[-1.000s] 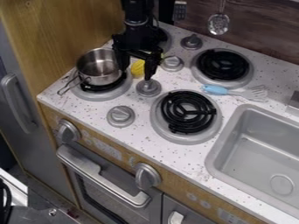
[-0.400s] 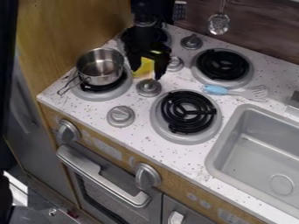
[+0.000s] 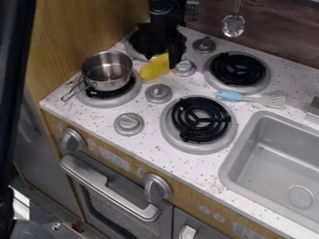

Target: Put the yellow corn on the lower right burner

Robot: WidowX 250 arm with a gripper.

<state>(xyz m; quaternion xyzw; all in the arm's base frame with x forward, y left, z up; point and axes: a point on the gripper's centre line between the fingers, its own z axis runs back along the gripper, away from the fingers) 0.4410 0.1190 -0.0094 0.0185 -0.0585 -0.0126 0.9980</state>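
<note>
The black gripper (image 3: 168,56) hangs over the back left of the stove, between the rear left burner and a small knob. Its fingers are open at the upper right end of the yellow corn (image 3: 152,69), which sticks out toward the lower left, tilted. The corn's other end is not hidden by the gripper. The lower right burner (image 3: 200,119), a black coil on a grey ring, is in front and to the right of the gripper, with nothing on it.
A metal pot (image 3: 107,71) stands on the lower left burner. Grey knobs (image 3: 159,93) rise between the burners. A blue-handled spatula (image 3: 249,98) lies between the rear right burner (image 3: 237,69) and the sink (image 3: 280,163).
My gripper has moved right and turned. More of the corn's yellow side shows.
</note>
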